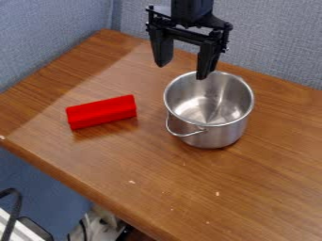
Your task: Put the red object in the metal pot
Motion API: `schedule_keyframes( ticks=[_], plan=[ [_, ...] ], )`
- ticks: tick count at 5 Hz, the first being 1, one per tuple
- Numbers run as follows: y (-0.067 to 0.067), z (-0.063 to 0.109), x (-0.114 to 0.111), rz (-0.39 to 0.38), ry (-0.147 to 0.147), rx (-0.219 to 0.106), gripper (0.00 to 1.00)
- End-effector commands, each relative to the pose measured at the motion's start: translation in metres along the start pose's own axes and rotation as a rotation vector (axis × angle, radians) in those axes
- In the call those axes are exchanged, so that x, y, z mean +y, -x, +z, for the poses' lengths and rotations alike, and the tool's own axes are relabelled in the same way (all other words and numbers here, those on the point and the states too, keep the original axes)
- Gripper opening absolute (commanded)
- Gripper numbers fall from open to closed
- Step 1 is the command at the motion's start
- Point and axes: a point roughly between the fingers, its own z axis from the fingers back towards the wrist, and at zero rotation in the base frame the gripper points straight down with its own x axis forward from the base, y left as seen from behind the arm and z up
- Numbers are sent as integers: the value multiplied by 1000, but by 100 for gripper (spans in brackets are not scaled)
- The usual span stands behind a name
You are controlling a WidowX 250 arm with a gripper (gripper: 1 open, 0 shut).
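Camera view: from where I sit, I have my gripper point(186, 58) hanging over the far side of the wooden table point(138, 179), pointing down, its two dark fingers spread wide apart with nothing between them. Just below and partly behind the fingers in this view I see the metal pot point(209, 110), upright, its shiny round mouth facing up and its inside visible. Its thin wire handle point(185, 134) hangs down against the near left side of the pot. Left of the pot in the picture, well apart from the gripper, the red object point(101, 112) lies flat on its long side on the wood, slightly angled, not touching the pot. Grey-blue padded panels point(48, 36) stand behind the table, and some cables point(13, 218) show at the lower left.
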Motion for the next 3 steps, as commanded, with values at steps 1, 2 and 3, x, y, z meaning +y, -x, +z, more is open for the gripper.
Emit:
schedule_keyframes(
  ticks=[1,2,3],
  plan=[
    [-4,-13,-10,-16,-2,18,100],
    [10,-40,13,-45,-23,44,100],
    [26,-29,46,-48,-32,8,100]
  ],
)
